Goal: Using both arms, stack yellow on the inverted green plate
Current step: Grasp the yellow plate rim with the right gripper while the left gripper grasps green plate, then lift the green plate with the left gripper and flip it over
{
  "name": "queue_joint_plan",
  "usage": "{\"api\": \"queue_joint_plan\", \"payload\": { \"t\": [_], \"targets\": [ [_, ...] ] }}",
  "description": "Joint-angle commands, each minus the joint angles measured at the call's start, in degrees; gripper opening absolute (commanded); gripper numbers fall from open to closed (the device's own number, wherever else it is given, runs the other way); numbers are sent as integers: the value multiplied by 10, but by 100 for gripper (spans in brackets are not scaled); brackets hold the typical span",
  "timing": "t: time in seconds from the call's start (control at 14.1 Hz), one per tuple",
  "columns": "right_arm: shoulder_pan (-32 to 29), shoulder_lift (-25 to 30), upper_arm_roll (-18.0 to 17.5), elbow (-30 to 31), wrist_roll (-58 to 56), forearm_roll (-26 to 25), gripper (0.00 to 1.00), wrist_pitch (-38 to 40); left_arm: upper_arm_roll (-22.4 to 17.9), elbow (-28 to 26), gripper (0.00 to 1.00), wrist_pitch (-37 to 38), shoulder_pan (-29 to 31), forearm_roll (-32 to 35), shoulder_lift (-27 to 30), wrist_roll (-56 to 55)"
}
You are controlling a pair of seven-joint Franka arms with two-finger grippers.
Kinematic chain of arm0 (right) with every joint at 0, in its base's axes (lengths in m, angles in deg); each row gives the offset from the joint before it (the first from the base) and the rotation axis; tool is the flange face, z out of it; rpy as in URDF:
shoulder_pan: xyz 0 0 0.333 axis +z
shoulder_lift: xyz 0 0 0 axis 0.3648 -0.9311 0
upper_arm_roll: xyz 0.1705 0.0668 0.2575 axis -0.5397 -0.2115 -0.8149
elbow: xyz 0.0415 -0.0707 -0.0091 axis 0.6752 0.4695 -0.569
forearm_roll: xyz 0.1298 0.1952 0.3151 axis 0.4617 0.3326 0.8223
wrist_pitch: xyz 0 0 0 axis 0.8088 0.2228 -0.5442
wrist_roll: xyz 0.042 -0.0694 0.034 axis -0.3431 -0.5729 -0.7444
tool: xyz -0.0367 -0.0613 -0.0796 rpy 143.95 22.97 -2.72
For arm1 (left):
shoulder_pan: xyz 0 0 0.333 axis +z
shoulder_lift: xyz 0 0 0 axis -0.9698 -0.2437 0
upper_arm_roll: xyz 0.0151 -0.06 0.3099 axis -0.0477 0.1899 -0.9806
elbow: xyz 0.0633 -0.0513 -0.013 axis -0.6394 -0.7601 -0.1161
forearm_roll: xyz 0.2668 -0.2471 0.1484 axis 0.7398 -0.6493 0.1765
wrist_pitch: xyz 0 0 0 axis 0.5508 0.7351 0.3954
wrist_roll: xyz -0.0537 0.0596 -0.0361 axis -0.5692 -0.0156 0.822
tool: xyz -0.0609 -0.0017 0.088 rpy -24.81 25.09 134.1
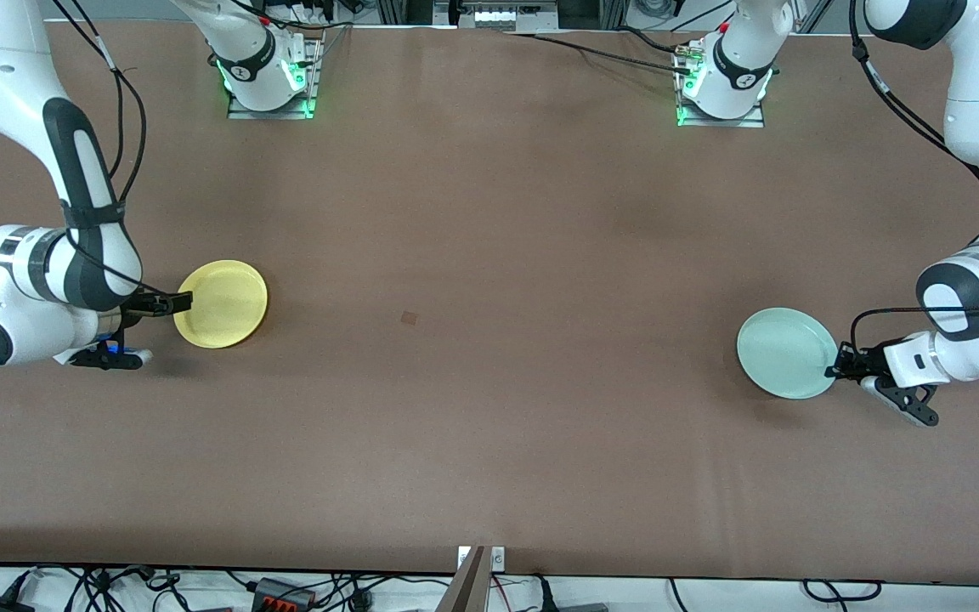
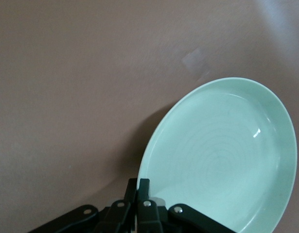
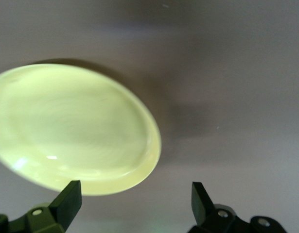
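From the front view, we saw the yellow plate (image 1: pixel 223 303) lying toward the right arm's end of the table and the green plate (image 1: pixel 786 353) toward the left arm's end, the two well apart, both open side up. The right gripper (image 1: pixel 177 303) sat at the yellow rim; the left gripper (image 1: pixel 836 365) sat at the green rim.

In the left wrist view, the left gripper (image 2: pixel 141 194) had its fingers (image 2: pixel 144 187) pressed together on the rim of the green plate (image 2: pixel 222 155), pinching it. The plate faced up, so we judged the flip was the step in hand. To do it well, we would have lifted the rim only enough to clear the table (image 2: pixel 66 97), turned slowly, and kept the thin rim from slipping out of the narrow pinch.

In the right wrist view, the right gripper (image 3: pixel 134 196) stood spread wide, one finger (image 3: pixel 69 199) at the rim of the yellow plate (image 3: pixel 71 128), holding nothing. We would have centred the rim between the fingers before closing, and kept the yellow plate waiting until the green one lay inverted and flat.
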Motion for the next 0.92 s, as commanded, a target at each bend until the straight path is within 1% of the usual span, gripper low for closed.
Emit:
{"api": "queue_joint_plan", "payload": {
  "t": [0.0, 0.07, 0.21, 0.43, 0.57, 0.64, 0.85],
  "targets": [
    [-18, -28, -6, -11, -20, 4, 100, -13, -6, 35, 1, 56, -35, 48, 24, -47],
    [-20, -35, -6, -11, -20, 5, 100, -13, -2, 44, 1, 74, -39, 80, 37, -94],
    [-22, -44, -6, -10, -20, 7, 100, -13, 3, 48, 1, 107, -67, 142, 61, -180],
    [-22, -45, -6, 1, -20, 6, 75, -13, 1, 47, 1, 138, -124, 212, 87, -276],
    [-25, -50, -6, 1, -22, 6, 65, -14, 2, 48, 1, 158, -164, 290, 97, -375],
    [-25, -50, -6, 1, -27, 6, 58, -13, 3, 48, 1, 176, -187, 322, 99, -417],
    [-25, -52, -6, 1, -28, 6, 35, -15, 3, 48, 1, 225, -244, 366, 104, -522]
  ]
}}
